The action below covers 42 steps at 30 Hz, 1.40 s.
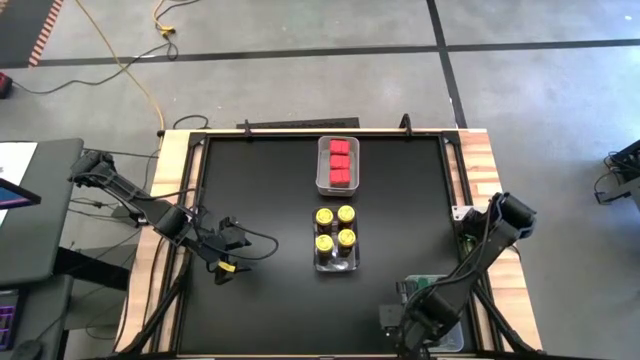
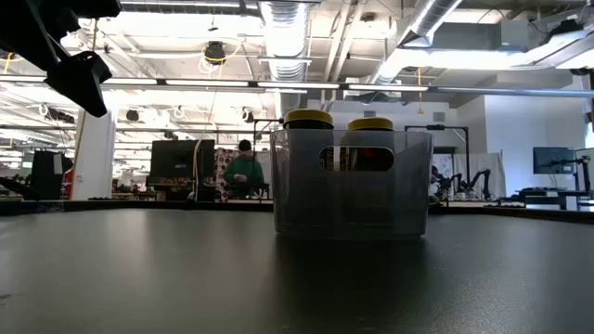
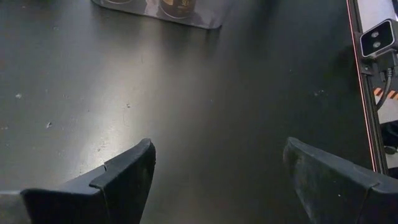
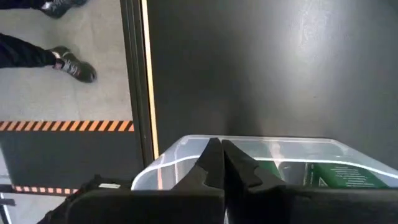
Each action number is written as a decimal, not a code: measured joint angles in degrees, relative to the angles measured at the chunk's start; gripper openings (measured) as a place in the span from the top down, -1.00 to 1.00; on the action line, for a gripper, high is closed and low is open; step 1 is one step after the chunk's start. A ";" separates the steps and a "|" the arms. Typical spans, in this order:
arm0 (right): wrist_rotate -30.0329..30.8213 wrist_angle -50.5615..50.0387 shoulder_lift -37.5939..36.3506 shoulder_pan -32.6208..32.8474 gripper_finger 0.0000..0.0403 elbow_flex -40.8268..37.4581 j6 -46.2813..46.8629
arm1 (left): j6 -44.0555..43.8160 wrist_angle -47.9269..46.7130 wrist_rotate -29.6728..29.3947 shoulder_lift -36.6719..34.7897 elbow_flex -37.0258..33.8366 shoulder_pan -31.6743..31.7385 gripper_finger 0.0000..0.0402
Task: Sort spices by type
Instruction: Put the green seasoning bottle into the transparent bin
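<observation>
Right gripper: two dark fingers pressed together with no gap between the tips, seen from the wrist.

Clear plastic bin: directly beneath and just beyond the fingertips; rounded corner and pale rim visible, the fingers overlapping its far wall.

Green-labelled containers: inside the bin, to one side of the fingers; print too small to read.

Black table: extends ahead of the fingertips, bare.

Table edge rail: dark strip with an orange line, off to the side of the gripper.

Concrete floor: beyond the rail.

Orange-and-black hazard tape: striped band across the floor.

Person's shoe: dark, on the floor, far from the gripper.
</observation>
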 joint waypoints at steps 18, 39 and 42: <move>-4.25 -5.59 0.04 0.13 0.92 0.00 1.51 | 0.01 0.00 0.00 0.02 0.01 0.01 -0.69; -5.72 -5.70 0.07 0.11 0.91 0.00 2.97 | 0.00 0.00 0.00 0.00 0.01 0.01 -0.69; -5.72 -5.49 0.07 0.12 0.89 0.00 2.97 | 0.01 -0.01 0.00 0.00 0.01 -0.01 -0.69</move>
